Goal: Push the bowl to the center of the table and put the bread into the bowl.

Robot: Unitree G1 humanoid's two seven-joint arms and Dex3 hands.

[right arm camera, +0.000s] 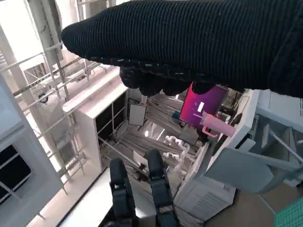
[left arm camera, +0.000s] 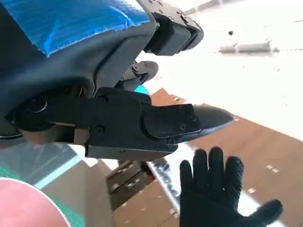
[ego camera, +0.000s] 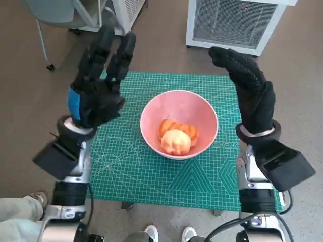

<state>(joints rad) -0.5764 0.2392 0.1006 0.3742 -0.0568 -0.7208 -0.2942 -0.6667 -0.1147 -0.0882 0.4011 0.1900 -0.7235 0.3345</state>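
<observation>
Looking down from the head view, we saw the bread [ego camera: 176, 141] already lying inside the pink bowl [ego camera: 151, 113], a pale round roll in front of an orange-crusted piece [ego camera: 177, 127], both low against the wall nearer us. The bowl sat on the green cutting mat [ego camera: 131, 171], roughly midway across it, so we judged both parts of the task done or nearly so.

From the bowl outward, our left hand [ego camera: 96, 80] was raised to its left and our right hand [ego camera: 250, 91] to its right, each apart from the rim and touching nothing. The bowl lay between the two palms, slightly below and inward of each; we judged neither hand clearly the nearer, though the right hand's heel stood a little closer to the rim. Both hands were spread and empty: the left with its black fingers extended upward and apart, the right with its gloved fingers straight and held loosely together.

The left wrist view showed the gloved right hand fanned out opposite, and a sliver of the bowl's rim at the frame's corner.

Beyond the table stood a white grilled appliance [ego camera: 232, 22].
</observation>
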